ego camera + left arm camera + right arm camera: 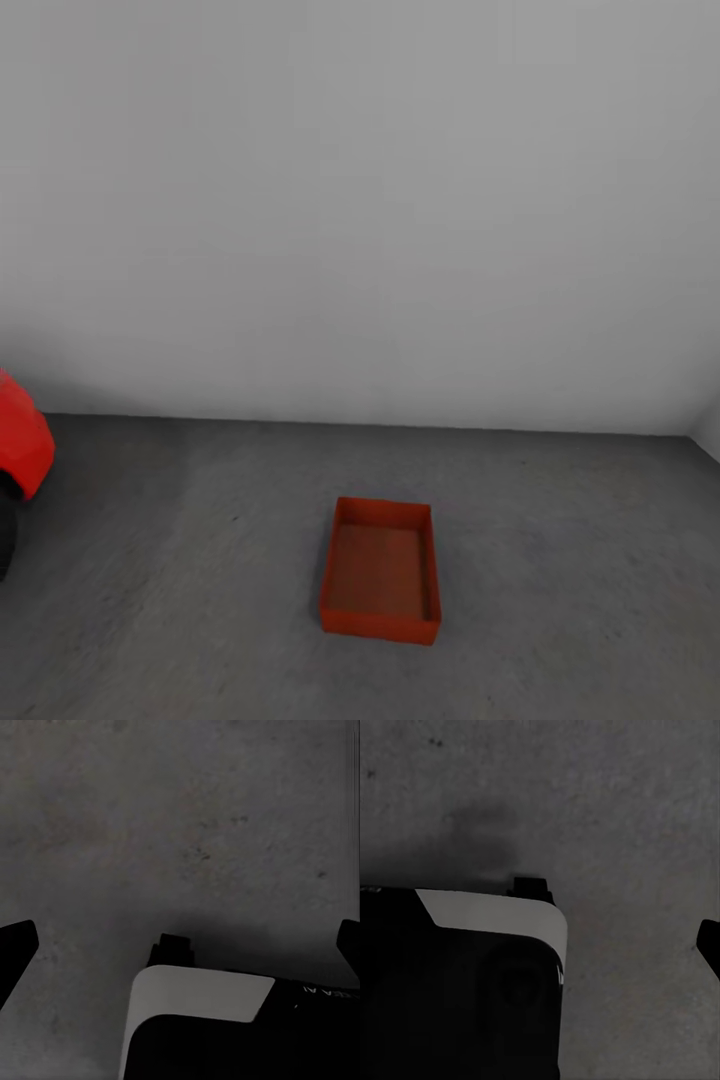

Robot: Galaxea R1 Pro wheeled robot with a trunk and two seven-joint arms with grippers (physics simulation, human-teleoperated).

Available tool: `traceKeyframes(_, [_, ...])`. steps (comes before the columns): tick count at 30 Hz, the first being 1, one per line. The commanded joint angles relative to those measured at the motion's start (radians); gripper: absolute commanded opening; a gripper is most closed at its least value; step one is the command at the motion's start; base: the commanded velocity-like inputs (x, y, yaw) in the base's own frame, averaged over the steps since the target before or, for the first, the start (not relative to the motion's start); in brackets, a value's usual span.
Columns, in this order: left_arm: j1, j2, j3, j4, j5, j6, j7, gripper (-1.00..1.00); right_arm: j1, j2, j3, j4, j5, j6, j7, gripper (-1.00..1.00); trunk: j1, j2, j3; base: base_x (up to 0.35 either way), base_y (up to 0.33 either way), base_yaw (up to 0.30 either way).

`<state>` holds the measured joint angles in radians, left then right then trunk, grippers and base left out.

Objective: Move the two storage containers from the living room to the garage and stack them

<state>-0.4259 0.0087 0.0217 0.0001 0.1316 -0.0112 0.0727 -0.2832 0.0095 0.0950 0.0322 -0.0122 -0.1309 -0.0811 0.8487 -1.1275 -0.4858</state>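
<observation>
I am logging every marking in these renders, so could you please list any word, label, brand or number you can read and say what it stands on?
Small white lettering on the dark robot body in the left wrist view: too small and blurred to read.
Storage container on the concrete floor: no text.
Red car and white wall: no text.
Right wrist view: nothing legible.

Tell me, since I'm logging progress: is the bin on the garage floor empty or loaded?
Empty: the storage container sits upright on the floor, its bare bottom visible.
</observation>
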Motion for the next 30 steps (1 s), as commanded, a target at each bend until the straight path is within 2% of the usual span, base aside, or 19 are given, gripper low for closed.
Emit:
traceKeyframes(1, [-0.001,-0.004,0.002,0.000,0.008,-0.002,0.001,1.00,0.001,0.001,0.008,0.003,-0.001,-0.006,-0.004,1.00,0.000,-0.001,0.001,0.000,0.000,0.063])
traceKeyframes(4, [-0.001,-0.018,0.002,0.001,0.009,-0.002,0.001,1.00,0.013,0.004,0.007,0.003,-0.001,-0.009,-0.005,1.00,0.000,-0.001,0.005,0.000,0.000,0.063])
traceKeyframes(8, [-0.001,-0.023,0.002,0.001,0.009,0.003,0.001,1.00,0.017,0.005,0.005,0.003,-0.002,-0.010,-0.005,1.00,0.000,-0.001,0.012,0.000,0.000,0.063])
traceKeyframes(30, [0.040,-0.004,0.003,0.001,0.010,-0.006,0.002,1.00,0.039,0.003,0.005,0.003,-0.002,-0.012,-0.004,1.00,0.000,-0.001,0.046,0.000,0.000,0.028])
